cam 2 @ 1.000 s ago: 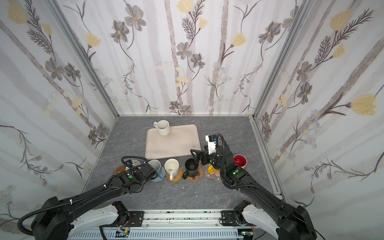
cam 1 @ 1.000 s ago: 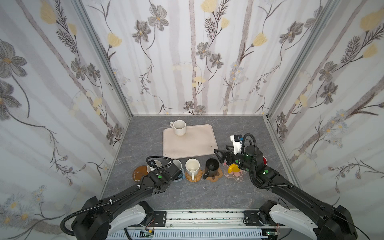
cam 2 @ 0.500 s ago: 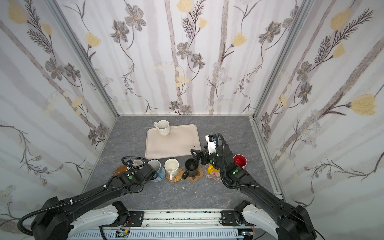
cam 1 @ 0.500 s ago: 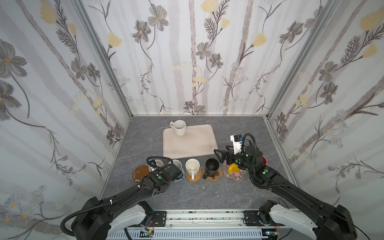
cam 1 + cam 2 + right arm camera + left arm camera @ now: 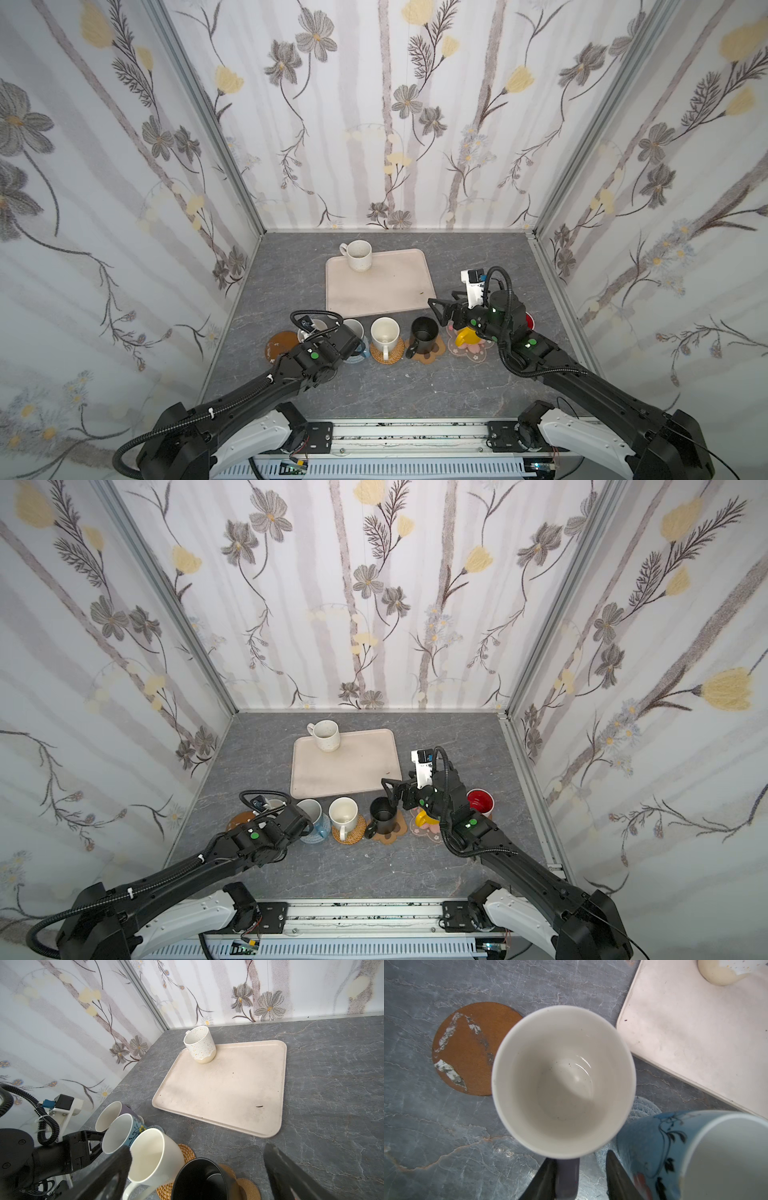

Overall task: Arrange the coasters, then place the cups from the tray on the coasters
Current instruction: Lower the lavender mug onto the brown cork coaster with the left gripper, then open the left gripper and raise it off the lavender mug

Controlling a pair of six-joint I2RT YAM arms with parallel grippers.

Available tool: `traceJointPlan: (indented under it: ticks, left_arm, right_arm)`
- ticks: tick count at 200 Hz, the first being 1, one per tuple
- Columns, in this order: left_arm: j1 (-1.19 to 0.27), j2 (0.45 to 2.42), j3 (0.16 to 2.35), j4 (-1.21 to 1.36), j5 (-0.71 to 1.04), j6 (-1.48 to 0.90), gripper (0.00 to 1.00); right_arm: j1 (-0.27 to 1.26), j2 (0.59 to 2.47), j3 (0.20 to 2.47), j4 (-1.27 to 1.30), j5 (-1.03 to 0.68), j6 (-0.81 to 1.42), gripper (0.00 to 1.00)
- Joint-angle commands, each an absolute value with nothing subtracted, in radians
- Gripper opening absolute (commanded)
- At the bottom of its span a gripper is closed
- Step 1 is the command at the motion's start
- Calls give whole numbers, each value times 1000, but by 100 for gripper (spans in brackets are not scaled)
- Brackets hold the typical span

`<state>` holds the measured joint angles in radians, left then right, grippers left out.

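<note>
Lift the half-spread left claw (image 5: 580, 1160) straight up off the handle of the lavender cup (image 5: 563, 1082), toward the left edge of the tabletop (image 5: 374, 386), without bumping the blue cup (image 5: 654, 1147); leave the wide-spread right claw (image 5: 196, 1149) empty.

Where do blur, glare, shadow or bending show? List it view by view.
Left wrist view: the blue mug near the lens is soft; a shadow and a small glint sit inside the lavender mug. Right wrist view: the black fingers are blurred, the tray and speckled mug sharp. Both top views: even light, faint shadows, corner posts splaying outward.
</note>
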<state>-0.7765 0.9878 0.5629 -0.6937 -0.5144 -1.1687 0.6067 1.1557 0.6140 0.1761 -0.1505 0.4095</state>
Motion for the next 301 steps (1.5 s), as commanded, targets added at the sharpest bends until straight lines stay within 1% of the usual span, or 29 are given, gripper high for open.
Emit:
traceJointPlan:
  ticks: [1,50,108,143,155,195,230,251,277,301]
  left_arm:
    - [-776,953,580,-697,-509,-1145,40]
    - [-775,855,634,-716,-482,-1088,43]
    - [-774,800,699,-738,-456,-1001,47]
    - [-773,785,785,-737,-446,-861,59]
    - [-773,794,825,-735,-455,-813,61]
    - [-743,913,933,-675,-486,-670,66]
    - [-621,1070,985,-520,-346,-589,66]
    - [-528,1139,1028,-429,-239,-561,64]
    - [-450,1252,1119,-391,-196,-516,61]
    - [-374,1369,1185,-364,-149,-502,55]
  right_arm:
    - [606,1154,613,203,-147,394,100]
    - [601,1166,617,196,-150,390,100]
    - [588,1197,623,199,-160,389,100]
    - [576,1204,626,195,-167,391,100]
    - [570,1209,628,196,-174,393,100]
    - [546,1252,644,212,-217,413,100]
    - [535,1337,683,230,-246,433,100]
    - [533,1384,707,251,-241,446,100]
    - [532,1458,745,262,-234,454,100]
    - [529,1530,827,262,-232,454,100]
